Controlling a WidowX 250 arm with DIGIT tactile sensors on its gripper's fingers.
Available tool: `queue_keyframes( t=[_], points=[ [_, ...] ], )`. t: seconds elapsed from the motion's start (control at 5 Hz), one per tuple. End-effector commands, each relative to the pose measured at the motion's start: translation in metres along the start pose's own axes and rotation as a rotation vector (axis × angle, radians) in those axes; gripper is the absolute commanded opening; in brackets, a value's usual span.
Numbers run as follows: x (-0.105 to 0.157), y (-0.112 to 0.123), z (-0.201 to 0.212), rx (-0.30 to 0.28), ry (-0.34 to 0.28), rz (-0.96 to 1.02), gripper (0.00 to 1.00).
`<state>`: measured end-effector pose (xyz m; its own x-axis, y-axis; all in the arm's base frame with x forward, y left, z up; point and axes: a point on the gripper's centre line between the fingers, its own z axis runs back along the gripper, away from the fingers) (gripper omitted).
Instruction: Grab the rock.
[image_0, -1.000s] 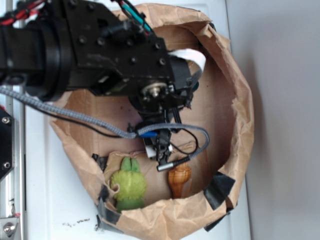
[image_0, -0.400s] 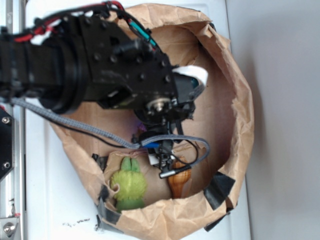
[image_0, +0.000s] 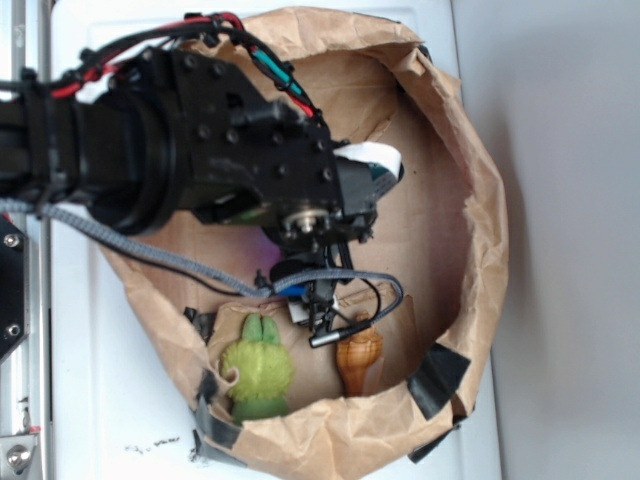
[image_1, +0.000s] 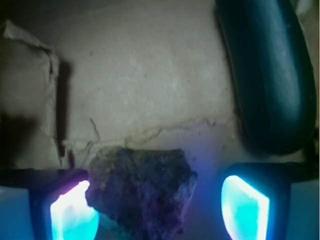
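Observation:
In the wrist view the rock (image_1: 142, 192), a rough dark grainy lump, lies on the brown paper floor between my gripper's (image_1: 160, 207) two glowing pads. It touches the left pad (image_1: 72, 212), and a gap separates it from the right pad (image_1: 245, 207). The gripper is open around it. In the exterior view my black arm (image_0: 200, 150) reaches down into the paper bag (image_0: 485, 230) and hides both the fingers and the rock.
A smooth dark-green cucumber-shaped thing (image_1: 270, 75) lies just beyond the right pad. A green plush (image_0: 257, 370) and an orange-brown seashell (image_0: 358, 355) sit at the bag's near wall. A grey cable (image_0: 330, 278) loops under the wrist. The bag's crumpled walls surround the arm.
The arm has shifted a little left and lower into the bag. The white strip has moved with it.

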<state>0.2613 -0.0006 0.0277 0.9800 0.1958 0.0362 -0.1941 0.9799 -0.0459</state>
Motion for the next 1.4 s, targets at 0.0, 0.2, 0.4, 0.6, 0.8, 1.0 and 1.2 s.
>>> queue_keyframes(
  t=[0.0, 0.2, 0.4, 0.6, 0.8, 1.0, 1.2],
  points=[
    [0.008, -0.006, 0.006, 0.004, -0.064, 0.006, 0.00],
    [0.008, -0.009, 0.006, -0.014, -0.074, 0.005, 0.00],
    [0.009, -0.010, 0.017, -0.036, -0.099, 0.008, 0.00],
    [0.009, -0.004, 0.019, -0.066, -0.099, 0.017, 0.00],
    [0.006, 0.010, 0.051, -0.064, -0.163, 0.005, 0.00],
    [-0.042, 0.003, 0.103, -0.054, -0.138, 0.004, 0.00],
    [-0.076, 0.011, 0.128, -0.079, -0.153, -0.004, 0.00]
  ],
)
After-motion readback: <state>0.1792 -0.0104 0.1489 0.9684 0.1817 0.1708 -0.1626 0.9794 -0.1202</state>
